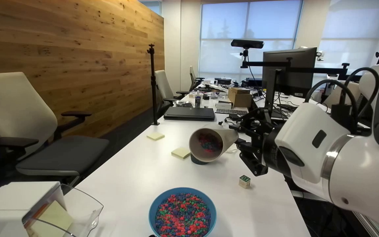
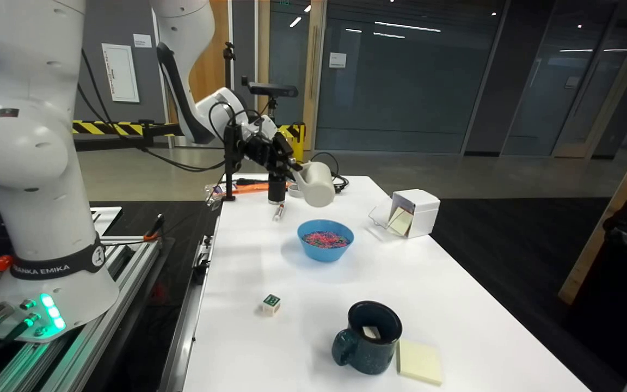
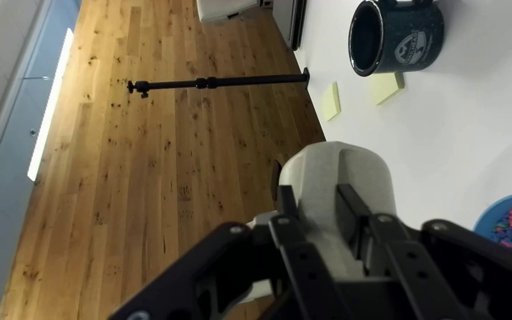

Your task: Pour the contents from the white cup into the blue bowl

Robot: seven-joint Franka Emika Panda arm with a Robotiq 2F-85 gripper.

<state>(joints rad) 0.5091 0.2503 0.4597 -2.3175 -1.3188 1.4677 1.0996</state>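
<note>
bits, multicoloured, already line the round bright-blue bowl — some left to pour from the cream-white cylindrical cup clamped in the black gripper.

A long white table
It holds a round blue bowl, a pale letter cube, a dark blue mug and square yellow paper pads.

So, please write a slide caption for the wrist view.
Gripper holding the white cup, blue bowl cropped at right edge.
</note>
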